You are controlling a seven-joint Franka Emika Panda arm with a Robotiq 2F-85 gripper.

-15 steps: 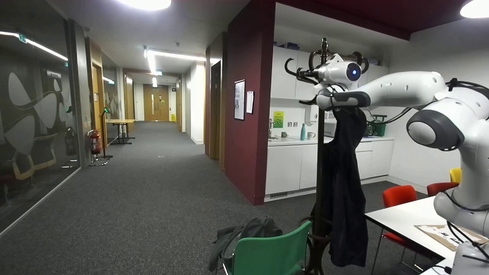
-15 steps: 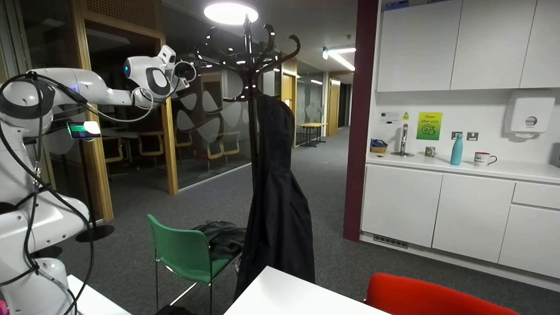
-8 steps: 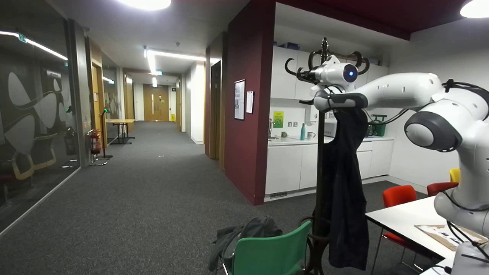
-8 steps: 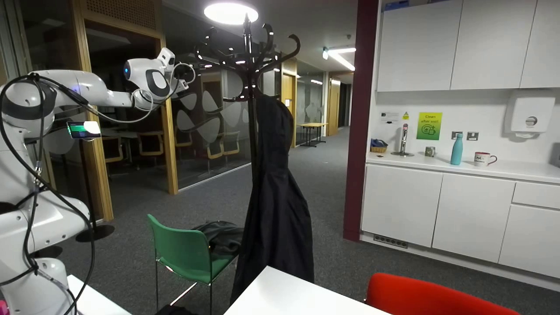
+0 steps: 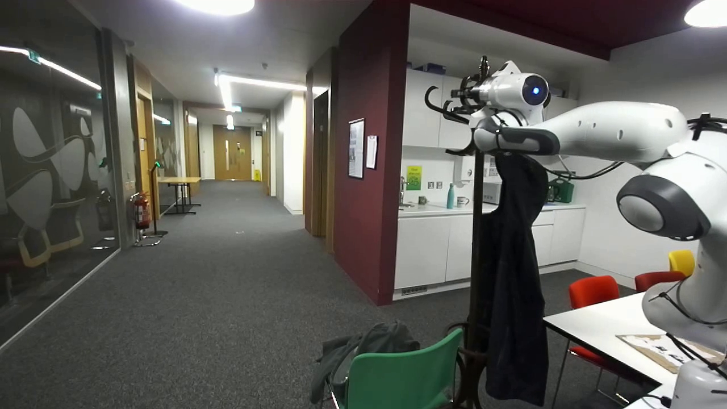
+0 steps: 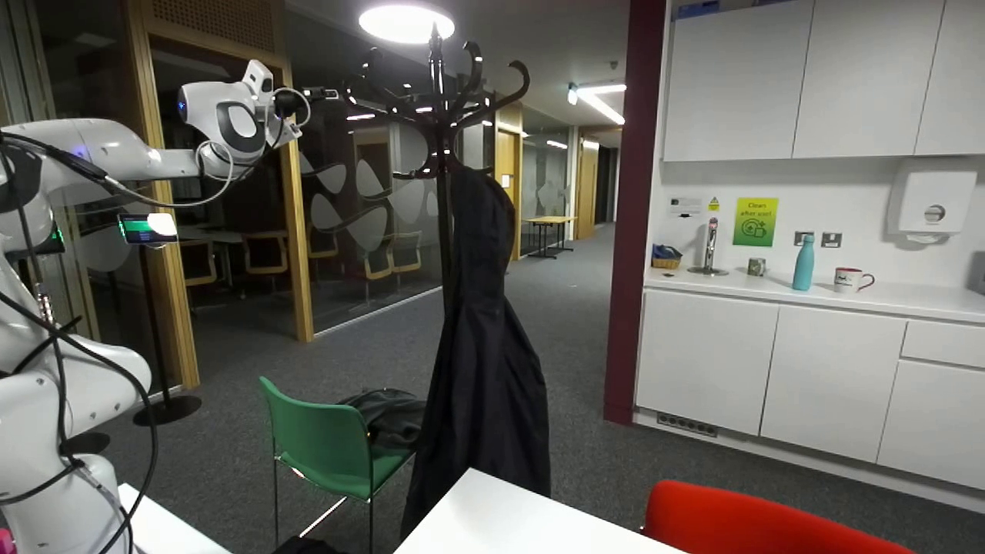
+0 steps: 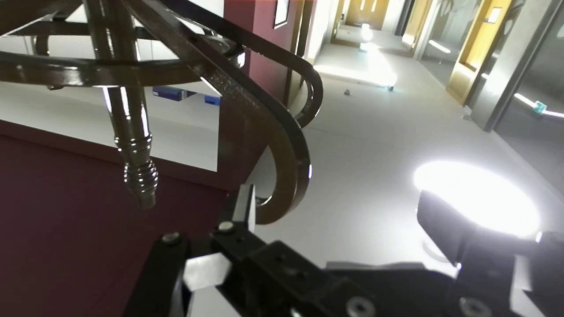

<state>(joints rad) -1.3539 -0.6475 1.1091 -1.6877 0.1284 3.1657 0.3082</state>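
Coat stand (image 7: 128,110), glossy dark brown with smoothly curled hooks (image 7: 286,136), stands near the angular black hand (image 7: 335,196), spread wide.

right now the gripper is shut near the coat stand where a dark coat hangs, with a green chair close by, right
Not quite: the gripper is open; the wrist view shows its fingers spread apart. It is indeed near the coat stand where a dark coat hangs, with a green chair close by.
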